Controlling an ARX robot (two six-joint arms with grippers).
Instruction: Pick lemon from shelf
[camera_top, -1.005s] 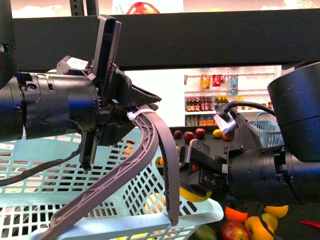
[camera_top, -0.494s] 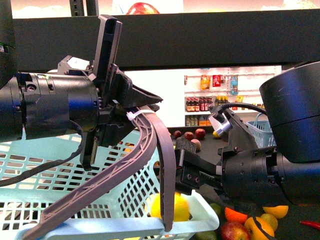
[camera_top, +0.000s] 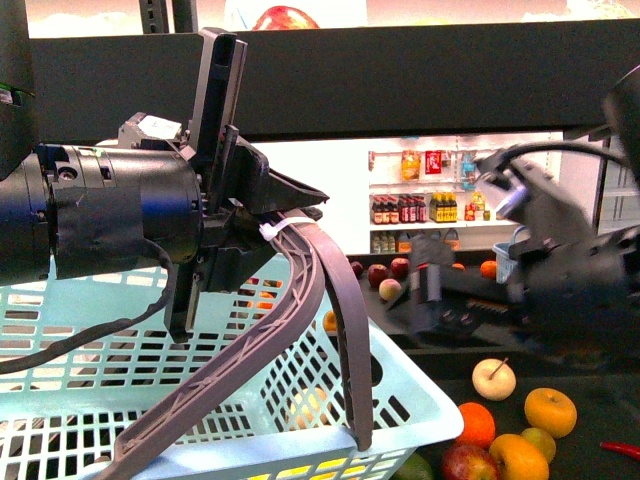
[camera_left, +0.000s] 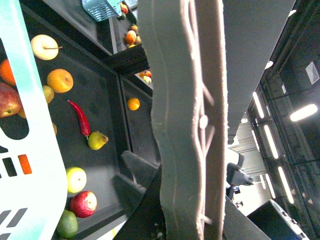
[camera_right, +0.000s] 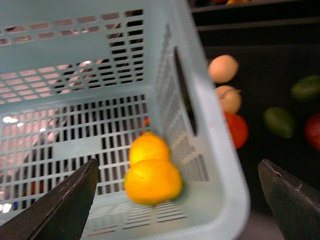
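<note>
Nearest the front camera, filling the left half of its frame, the left gripper (camera_top: 272, 218) is clamped on the grey handle (camera_top: 300, 300) of the pale blue basket (camera_top: 420, 420), whose floor and near wall are cut off by the lower edge. The lemon (camera_right: 152, 181) lies inside the basket near a corner. It is blurred in the right wrist view and touches a second yellow fruit (camera_right: 148, 147); from the front it is only a pale patch behind the slotted wall. The right gripper (camera_right: 177, 162) hangs over the basket's rim, its fingers (camera_right: 65, 205) spread wide with nothing between them. In the front view it is a blurred dark mass at right centre. Beyond the rim, the tray of the shelf (camera_top: 450, 85) holds loose fruit (camera_top: 494, 378) at lower right, with bare black floor around it. The shelf's upper beam spans the top of the frame, and bottle racks (camera_top: 420, 200) show far behind.
</note>
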